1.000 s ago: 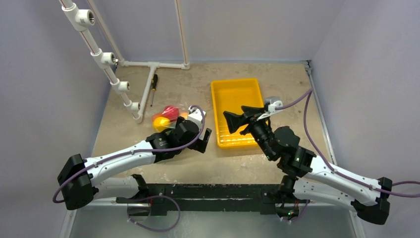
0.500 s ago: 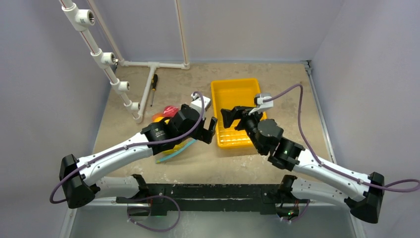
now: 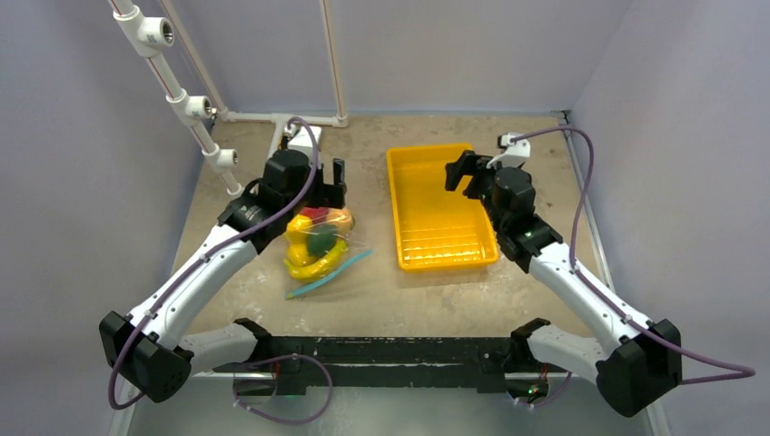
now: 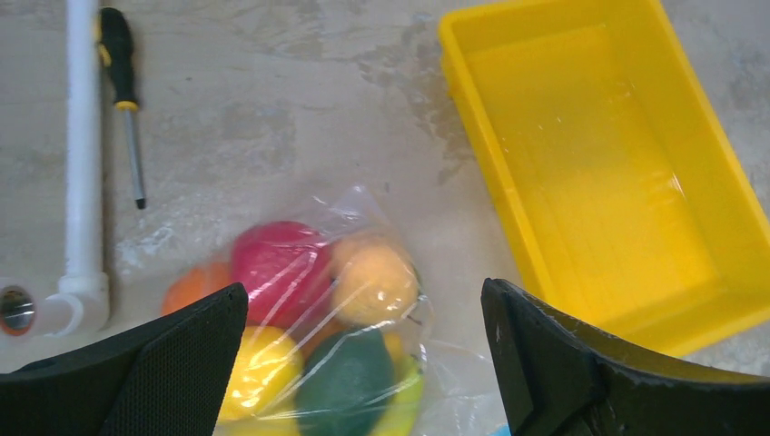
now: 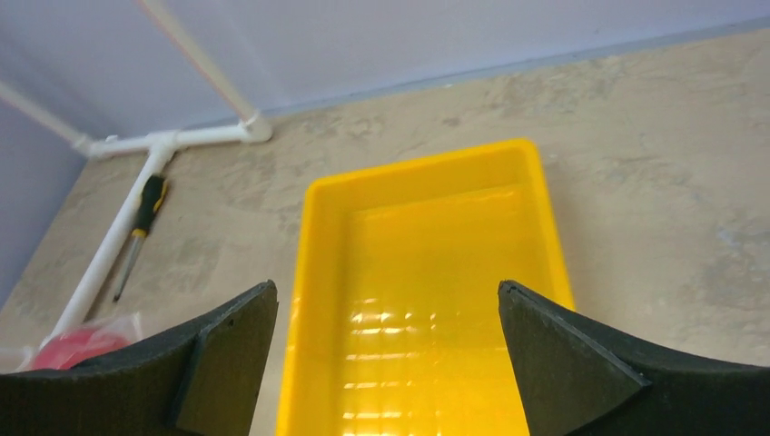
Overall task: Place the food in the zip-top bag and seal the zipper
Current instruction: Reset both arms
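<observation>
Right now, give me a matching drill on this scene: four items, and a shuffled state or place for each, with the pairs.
Items:
1. zip-top bag
2. yellow tray
3. screwdriver
4. right end effector

States or places:
A. empty
B. lying beside the white pipe
C. holds the food
D. open, holding nothing

Pairs: 1-C, 2-A, 3-B, 4-D

Left pincer (image 3: 329,184), right pincer (image 3: 463,174) moved forward; zip-top bag (image 3: 316,238) uncovered.
</observation>
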